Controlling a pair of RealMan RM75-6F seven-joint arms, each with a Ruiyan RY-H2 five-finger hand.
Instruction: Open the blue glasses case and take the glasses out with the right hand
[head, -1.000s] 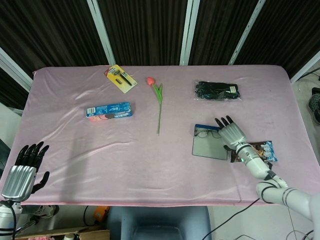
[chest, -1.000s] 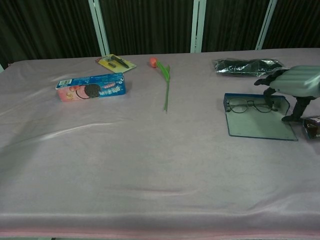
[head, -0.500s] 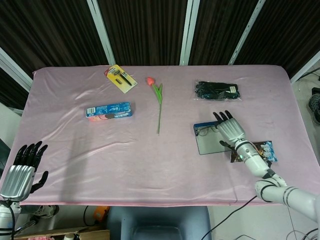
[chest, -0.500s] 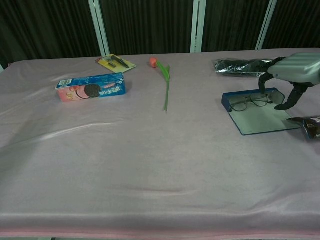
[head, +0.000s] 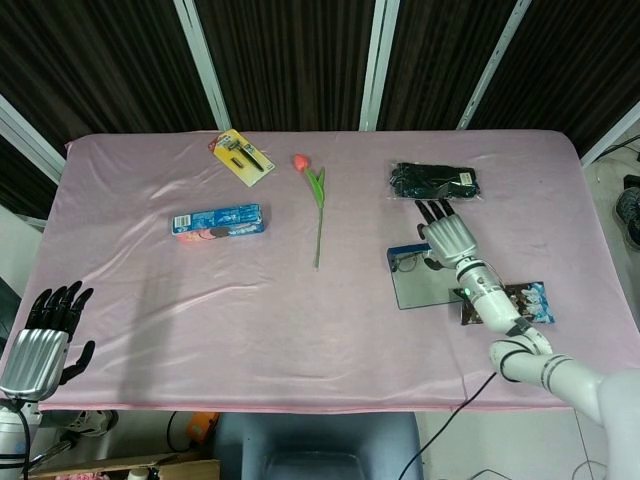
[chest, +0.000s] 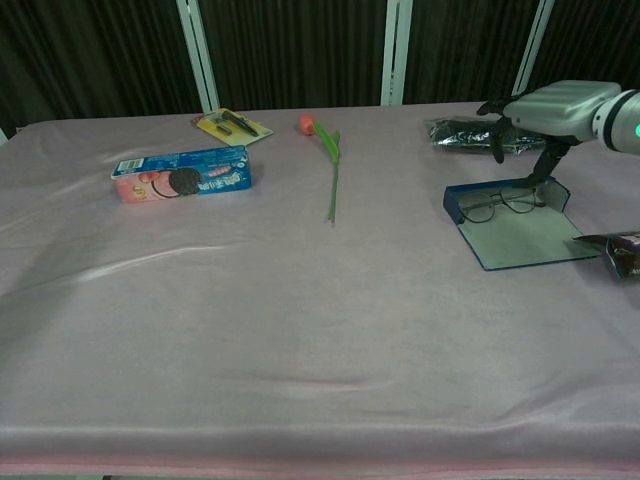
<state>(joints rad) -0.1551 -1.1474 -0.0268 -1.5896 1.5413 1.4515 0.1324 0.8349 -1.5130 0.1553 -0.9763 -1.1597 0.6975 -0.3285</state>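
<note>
The blue glasses case lies open on the pink cloth at the right, lid flat toward me. The thin-framed glasses rest in its far tray. My right hand hovers over the case's far right end with fingers spread toward the black packet. Its thumb points down to the tray's right end, and it holds nothing. My left hand stands at the table's near left corner, fingers up and apart, empty; the chest view does not show it.
A black packet lies just beyond the case. A snack packet sits at its right. A tulip, a blue cookie box and a yellow card lie further left.
My right hand has lifted and moved from the case's right side toward its far end. The case turned slightly on the cloth a second ago. The left hand barely moved.
</note>
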